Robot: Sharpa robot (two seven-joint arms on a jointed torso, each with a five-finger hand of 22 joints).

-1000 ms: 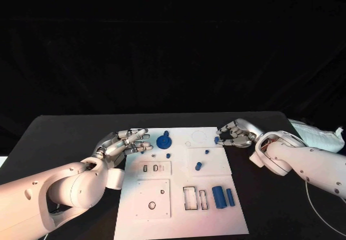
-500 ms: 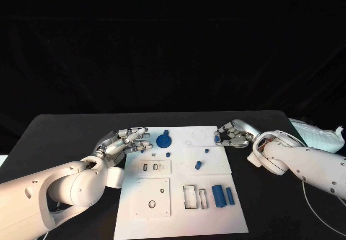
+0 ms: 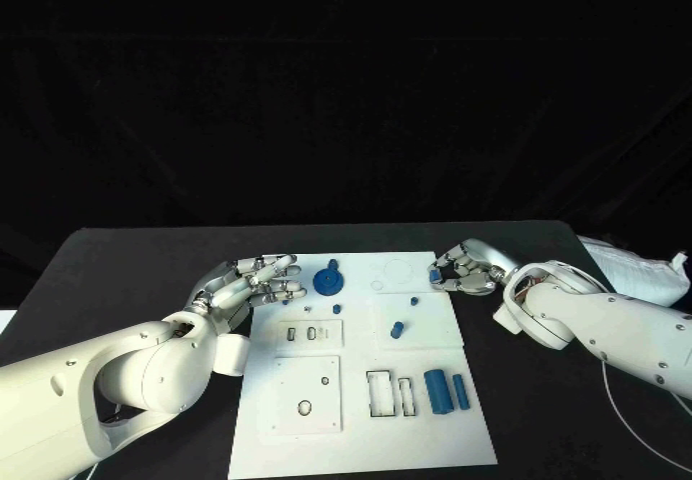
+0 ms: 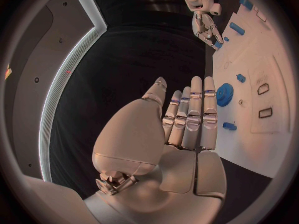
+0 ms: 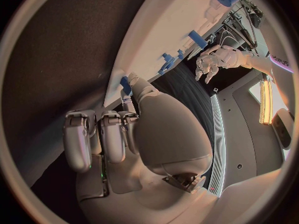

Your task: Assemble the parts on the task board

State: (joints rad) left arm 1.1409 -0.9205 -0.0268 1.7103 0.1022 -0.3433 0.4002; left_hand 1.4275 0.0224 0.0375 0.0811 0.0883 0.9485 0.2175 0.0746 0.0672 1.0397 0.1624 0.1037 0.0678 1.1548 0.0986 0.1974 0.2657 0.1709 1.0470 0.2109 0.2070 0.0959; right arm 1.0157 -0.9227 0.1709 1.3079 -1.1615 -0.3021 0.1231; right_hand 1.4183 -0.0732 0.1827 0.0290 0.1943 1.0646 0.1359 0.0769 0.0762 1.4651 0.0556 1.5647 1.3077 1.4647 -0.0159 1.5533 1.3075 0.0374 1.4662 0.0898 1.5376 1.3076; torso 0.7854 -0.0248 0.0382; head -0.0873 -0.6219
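Left robot hand (image 3: 253, 282) fingers spread, right robot hand (image 3: 464, 267) pinching blue part (image 3: 436, 270)

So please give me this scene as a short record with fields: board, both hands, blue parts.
board: white flat task board in the middle of the black table
left hand: silver left hand open, fingers straight, at the board's left edge, holding nothing
right hand: silver right hand pinches a small blue part at the board's far right corner
parts on board: round blue gear; blue cylinder beside a thin blue bar
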